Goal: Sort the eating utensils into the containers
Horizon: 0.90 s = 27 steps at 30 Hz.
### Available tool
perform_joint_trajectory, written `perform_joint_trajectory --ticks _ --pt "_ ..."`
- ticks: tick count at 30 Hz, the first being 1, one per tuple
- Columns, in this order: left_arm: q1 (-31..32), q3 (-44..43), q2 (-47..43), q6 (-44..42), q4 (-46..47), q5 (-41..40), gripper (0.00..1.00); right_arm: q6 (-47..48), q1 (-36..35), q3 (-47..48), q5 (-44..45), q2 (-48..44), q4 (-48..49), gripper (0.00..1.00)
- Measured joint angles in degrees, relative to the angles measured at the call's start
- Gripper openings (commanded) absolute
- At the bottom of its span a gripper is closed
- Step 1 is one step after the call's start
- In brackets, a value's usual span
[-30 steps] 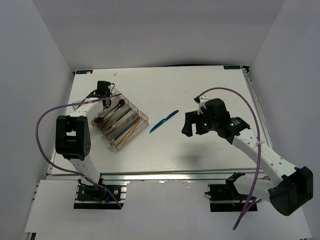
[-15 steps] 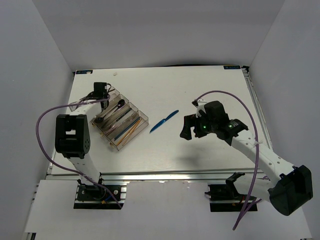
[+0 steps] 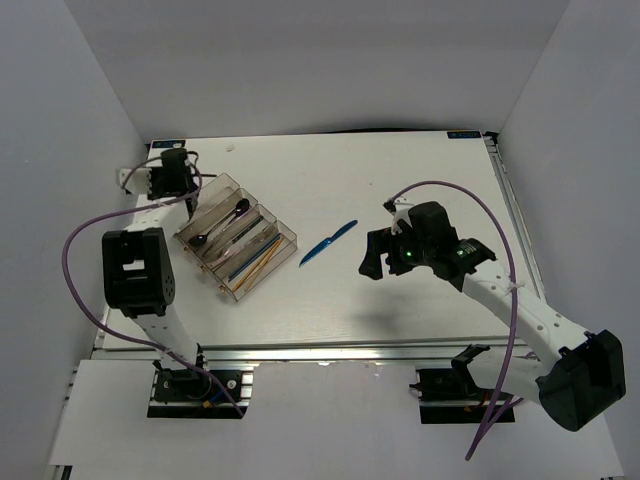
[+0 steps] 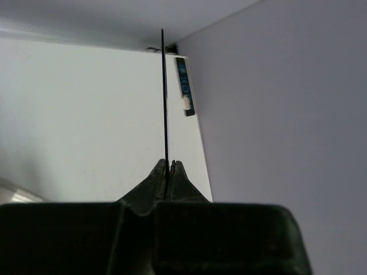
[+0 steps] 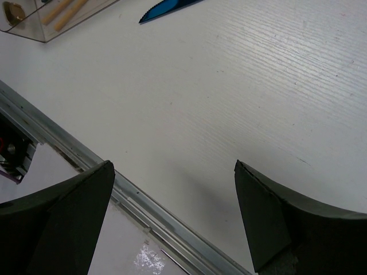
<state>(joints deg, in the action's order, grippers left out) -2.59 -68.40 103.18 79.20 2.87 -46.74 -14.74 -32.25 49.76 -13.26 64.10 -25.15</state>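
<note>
Swinging the left gripper [image 4: 168,167] off the clear tray [image 3: 289,236] to the far-left corner of the table [image 3: 400,170] since a second ago, likely re-aiming before a drop into a compartment. Holding the right gripper [image 5: 173,169] spread wide near the blue knife [image 3: 328,243], lying loose right of the tray, running diagonally, tip pointing near-left. Pinching a thin dark stick [image 4: 164,97] between pressed-together left tips, pointing straight out ahead.
</note>
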Motion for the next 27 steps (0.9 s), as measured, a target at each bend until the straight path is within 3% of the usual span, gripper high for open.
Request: perform_joint_trajectory --ticks 3,6,11,14,19,27 --pt "-4.28 -0.96 0.02 -14.97 9.05 12.48 0.00 0.00 0.00 -0.07 -0.02 -0.04 0.02 0.89" --pt "-7.72 -6.80 0.83 -28.52 10.27 24.92 0.00 0.00 0.00 -0.07 -0.31 -0.48 0.02 0.89" --pt "-8.83 -31.54 8.00 -52.11 -0.42 46.16 0.00 0.00 0.00 -0.07 -0.98 -1.62 0.04 0.89" --pt "-8.09 -41.40 11.13 -65.07 -9.81 53.86 0.00 0.00 0.00 -0.07 -1.55 -2.01 0.09 0.89" --pt "-6.19 -36.76 10.73 -83.06 -21.42 56.28 0.00 0.00 -0.02 -0.07 -2.25 -2.01 0.07 0.89" --pt "-4.28 -22.49 10.71 -97.92 -28.13 53.09 0.00 0.00 -0.02 -0.44 -3.39 -2.03 0.26 0.89"
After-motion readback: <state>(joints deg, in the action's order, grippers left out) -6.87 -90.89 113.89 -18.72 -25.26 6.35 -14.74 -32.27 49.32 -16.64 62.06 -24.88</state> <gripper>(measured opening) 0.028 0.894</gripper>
